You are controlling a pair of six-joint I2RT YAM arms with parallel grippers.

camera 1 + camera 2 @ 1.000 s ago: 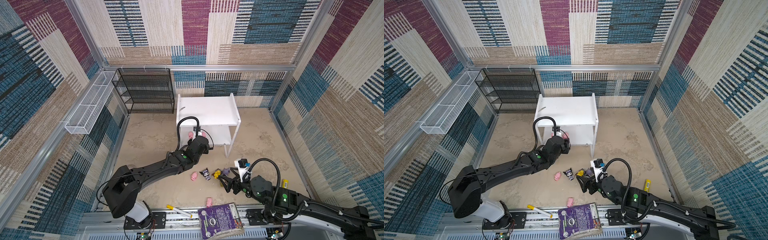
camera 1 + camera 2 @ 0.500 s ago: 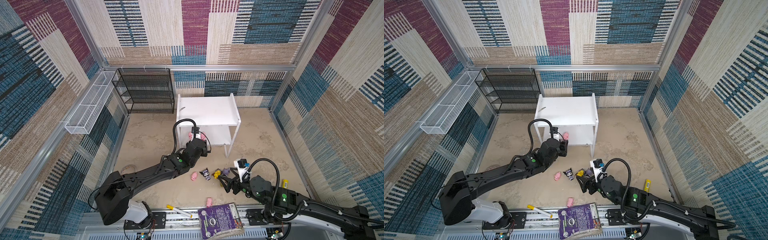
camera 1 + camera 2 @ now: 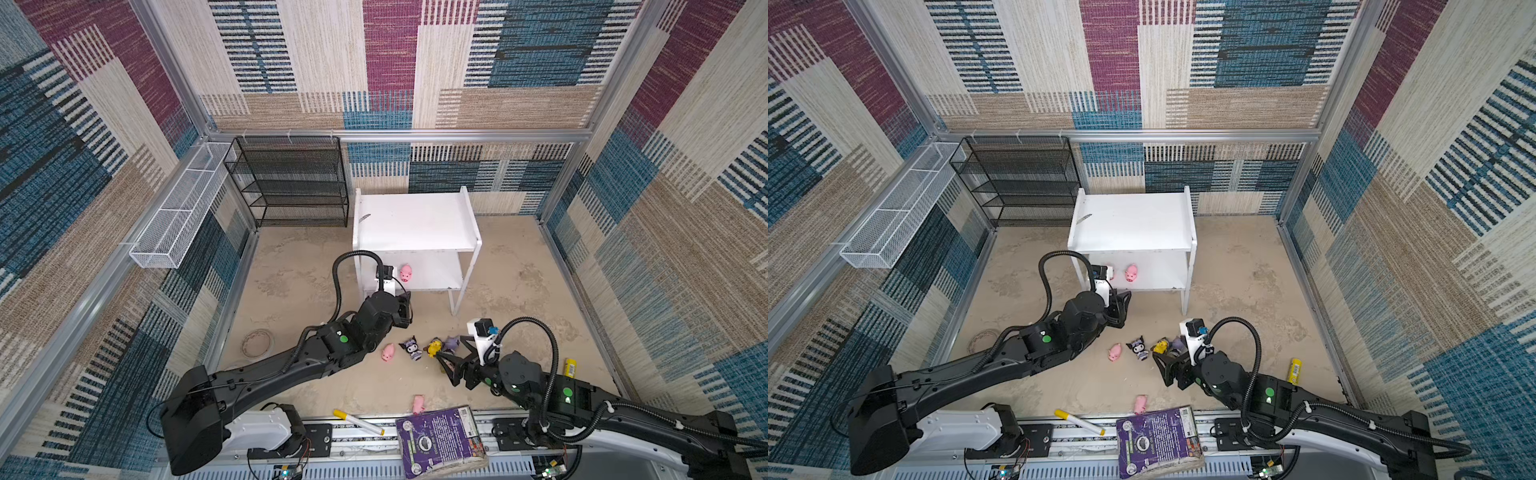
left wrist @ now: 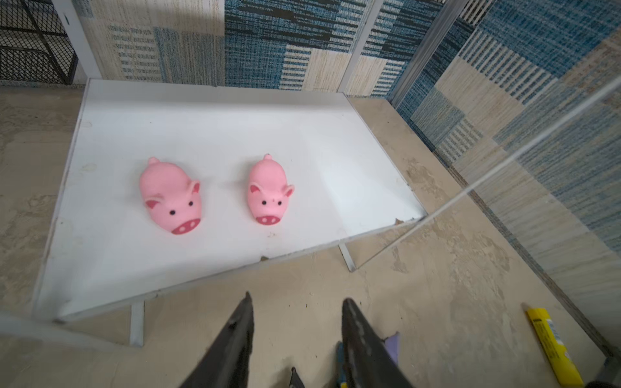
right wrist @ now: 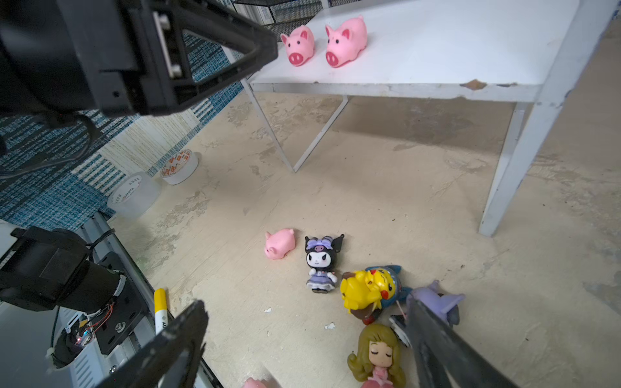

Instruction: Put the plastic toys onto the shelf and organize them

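Pigs stand side by side near the front edge of the shelf's (image 3: 415, 220) lower board: first pig (image 4: 171, 196), second pig (image 4: 268, 189). The left tool (image 4: 297, 299) hangs just before that edge, partly spread and empty. The right tool (image 5: 305, 302) is spread wide, well above the counter (image 3: 519, 291) and empty, with the blonde girl (image 5: 376, 356) lying below. The lilac toy (image 5: 437, 297) is just beside her. A third pig (image 3: 388, 353), the black-purple toy (image 3: 411, 348) and the yellow hooded toy (image 3: 434, 347) lie near.
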